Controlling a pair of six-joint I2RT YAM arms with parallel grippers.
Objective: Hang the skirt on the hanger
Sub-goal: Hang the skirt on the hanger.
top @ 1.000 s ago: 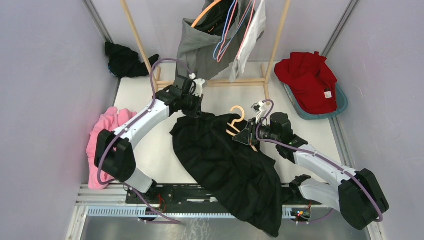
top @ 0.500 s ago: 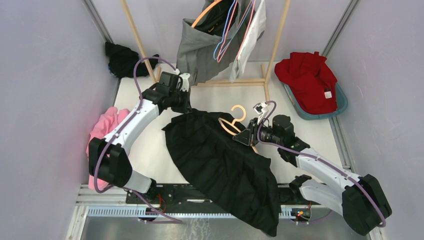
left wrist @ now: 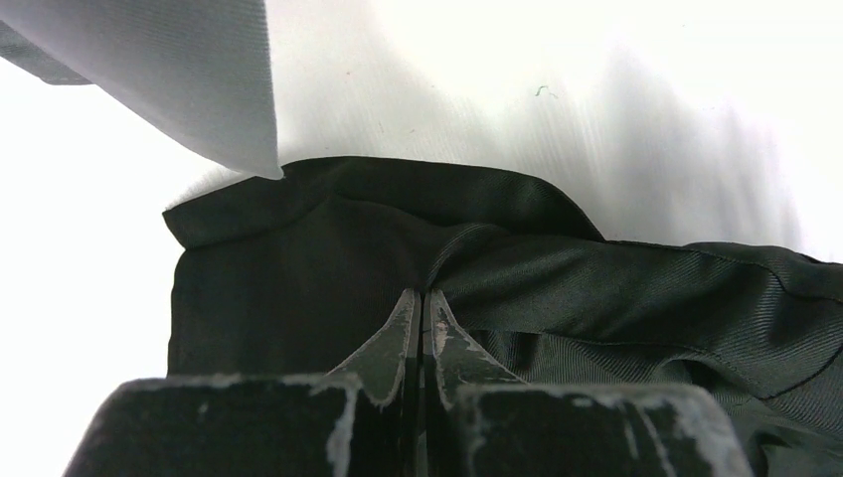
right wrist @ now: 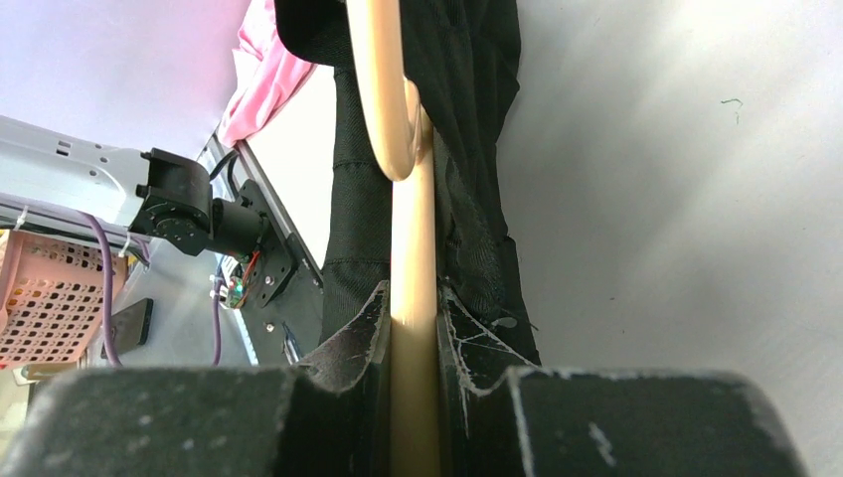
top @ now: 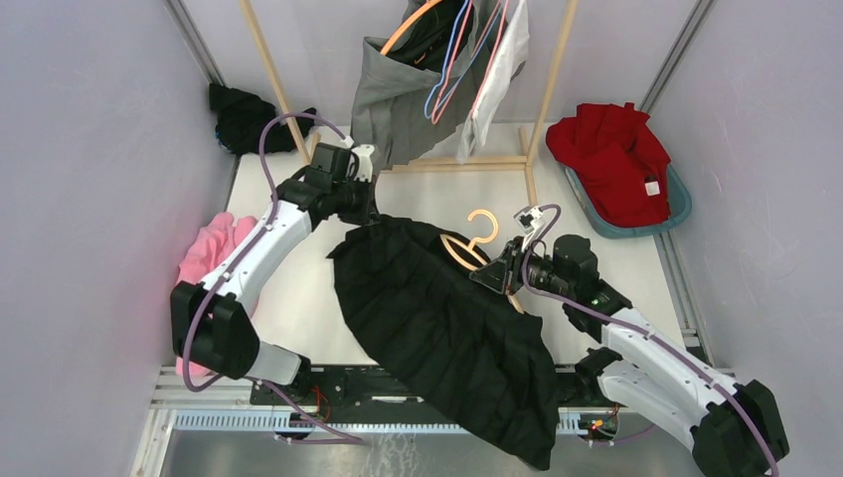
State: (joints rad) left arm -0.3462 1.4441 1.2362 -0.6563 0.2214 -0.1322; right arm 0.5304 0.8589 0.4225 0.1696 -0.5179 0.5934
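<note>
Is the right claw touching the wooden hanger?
Touching. The right wrist view shows the right gripper clamped on the wooden hanger, no gap either side.

Both arms extended forward and inward; left gripper [top: 365,216] jaws pinched shut, right gripper [top: 494,274] jaws clamped slightly apart.

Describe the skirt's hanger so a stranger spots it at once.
From the wooden clothes rack at the back, come forward to the black pleated skirt on the table. At its far right edge is a thick tan hanger, clamped in the right gripper. The other hangers are thin, coloured and hang on the rack.
</note>
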